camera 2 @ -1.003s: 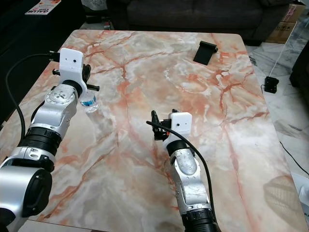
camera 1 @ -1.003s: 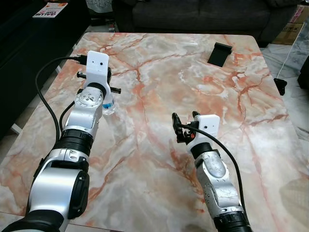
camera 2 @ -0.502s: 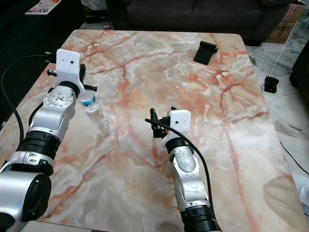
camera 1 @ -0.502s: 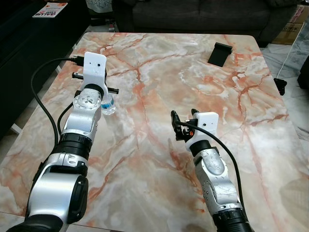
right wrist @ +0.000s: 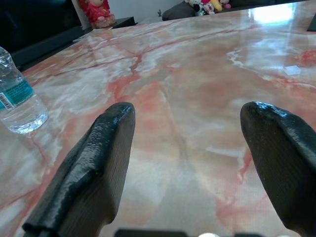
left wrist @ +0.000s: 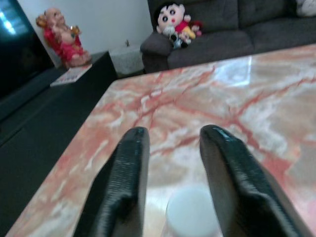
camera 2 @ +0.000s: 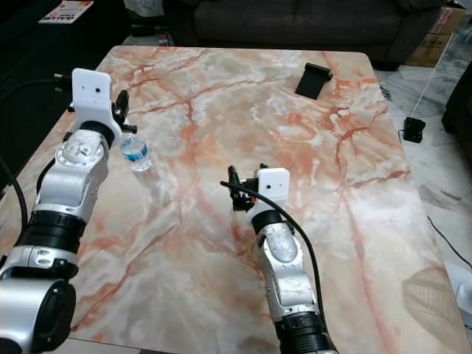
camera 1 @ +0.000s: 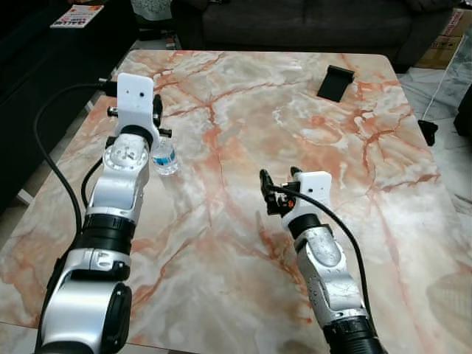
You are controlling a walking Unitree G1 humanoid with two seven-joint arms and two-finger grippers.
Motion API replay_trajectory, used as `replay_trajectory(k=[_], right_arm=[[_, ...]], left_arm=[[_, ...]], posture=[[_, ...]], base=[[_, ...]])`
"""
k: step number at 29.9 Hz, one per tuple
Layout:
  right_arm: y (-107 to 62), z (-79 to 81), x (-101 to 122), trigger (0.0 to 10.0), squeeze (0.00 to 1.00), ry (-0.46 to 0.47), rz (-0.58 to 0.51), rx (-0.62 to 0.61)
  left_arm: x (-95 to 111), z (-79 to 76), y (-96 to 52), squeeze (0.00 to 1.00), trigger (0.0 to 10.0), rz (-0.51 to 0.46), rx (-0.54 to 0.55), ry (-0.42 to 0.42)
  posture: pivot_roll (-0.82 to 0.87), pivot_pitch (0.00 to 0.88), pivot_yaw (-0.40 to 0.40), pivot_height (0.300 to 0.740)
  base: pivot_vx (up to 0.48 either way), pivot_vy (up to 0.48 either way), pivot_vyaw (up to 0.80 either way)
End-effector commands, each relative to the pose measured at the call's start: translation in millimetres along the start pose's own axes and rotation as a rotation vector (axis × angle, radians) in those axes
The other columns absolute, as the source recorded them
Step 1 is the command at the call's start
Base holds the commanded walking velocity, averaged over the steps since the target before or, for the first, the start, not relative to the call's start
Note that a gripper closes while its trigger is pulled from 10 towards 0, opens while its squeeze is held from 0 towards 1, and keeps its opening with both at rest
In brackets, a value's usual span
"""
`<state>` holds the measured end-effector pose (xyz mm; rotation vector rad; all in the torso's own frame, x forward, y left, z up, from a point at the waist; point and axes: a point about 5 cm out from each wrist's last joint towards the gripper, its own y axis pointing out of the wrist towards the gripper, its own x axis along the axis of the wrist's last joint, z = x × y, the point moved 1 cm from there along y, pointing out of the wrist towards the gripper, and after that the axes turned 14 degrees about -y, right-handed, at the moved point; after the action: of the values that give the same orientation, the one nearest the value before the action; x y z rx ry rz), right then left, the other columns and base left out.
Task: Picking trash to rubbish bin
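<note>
A small clear water bottle [camera 1: 165, 157] with a blue label stands upright on the marble table [camera 1: 243, 243], toward its left side. My left gripper [left wrist: 173, 136] hovers just over and beyond it, open. In the left wrist view the bottle's white cap [left wrist: 192, 212] lies low between the two black fingers [left wrist: 129, 168], and I cannot tell if they touch it. My right gripper [camera 1: 279, 178] is open near the table's middle, low over the marble with nothing between its fingers. From its wrist view the bottle [right wrist: 17, 98] stands well off to one side.
A black phone stand [camera 1: 335, 81] sits at the table's far right. A dark sofa [camera 1: 295, 22] runs along the far edge and a dark cabinet [camera 1: 29, 88] along the left. A small black object [camera 1: 429, 131] with a cable lies on the floor to the right.
My left arm has swung leftward, so the bottle now shows beside the wrist instead of partly under it. The bottle and the right arm have hardly moved.
</note>
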<state>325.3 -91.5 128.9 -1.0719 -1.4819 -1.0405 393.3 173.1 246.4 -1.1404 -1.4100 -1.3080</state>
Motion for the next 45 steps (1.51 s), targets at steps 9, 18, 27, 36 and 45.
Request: replay_trajectory(k=[9, 18, 27, 36, 45], right_arm=[[1.5, 2.5, 1, 10.0, 0.00, 0.002, -0.007, 0.006], [1.3, 2.9, 2, 10.0, 0.00, 0.002, -0.008, 0.009], [1.0, 3.3, 1, 10.0, 0.00, 0.003, -0.007, 0.011], [-0.7, 3.0, 1, 10.0, 0.00, -0.001, -0.005, 0.014], [-1.0, 5.7, 1, 10.0, 0.00, 0.003, -0.009, 0.018]], left_arm=[[-7, 2.9, -5.3, 1.00, 10.0, 0.037, -0.001, -0.016], [-14, -2.2, -6.6, 0.00, 10.0, 0.064, -0.035, -0.055], [-29, -0.2, -5.0, 0.00, 10.0, 0.129, -0.005, -0.111], [-31, -2.9, -2.8, 0.00, 10.0, 0.135, -0.001, -0.110], [-24, -6.5, 3.9, 0.00, 10.0, 0.106, -0.019, -0.105]], posture=[[0.06, 0.158, 0.035, 0.740], [0.06, 0.160, 0.033, 0.740], [0.06, 0.167, 0.033, 0.740], [0.05, 0.163, 0.034, 0.740], [0.04, 0.144, 0.042, 0.740]], base=[[0.000, 0.000, 0.00], [0.000, 0.000, 0.00], [0.000, 0.000, 0.00], [0.000, 0.000, 0.00], [0.000, 0.000, 0.00]])
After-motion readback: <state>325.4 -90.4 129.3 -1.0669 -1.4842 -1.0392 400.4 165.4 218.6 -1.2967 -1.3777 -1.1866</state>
